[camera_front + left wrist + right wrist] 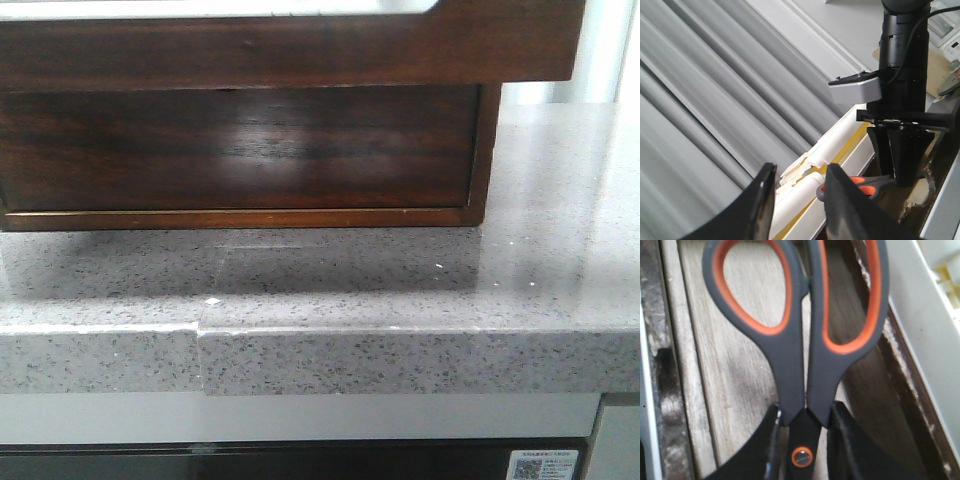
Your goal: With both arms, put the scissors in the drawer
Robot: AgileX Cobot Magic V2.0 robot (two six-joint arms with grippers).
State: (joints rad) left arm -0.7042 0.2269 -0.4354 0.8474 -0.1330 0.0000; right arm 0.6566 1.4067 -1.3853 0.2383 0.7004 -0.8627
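Scissors [805, 365] sit pinched in the right gripper [802, 432], its two dark fingers [847, 440] pressed against the blades near the orange pivot screw, with the grey handles and their orange-lined loops pointing away from the wrist. Behind the handles lies pale, worn wood, with a dark wooden strip and a white edge alongside it (what these boards belong to cannot be told from this close). From the left wrist, the right gripper [897, 172] hangs tip-down from its black arm [902, 55], and the scissors [857, 187] show as a grey and orange handle beside its fingertips, next to a dark wooden edge. The left gripper [797, 200] is spread, with nothing between its black fingers [842, 200]; past it are white ribbed shapes and a grey pleated curtain [705, 100]. In the front view neither arm appears. A glossy dark brown wooden box [240, 150] stands on the speckled grey table [400, 290], reaching across most of the width and well back from the table's front edge.
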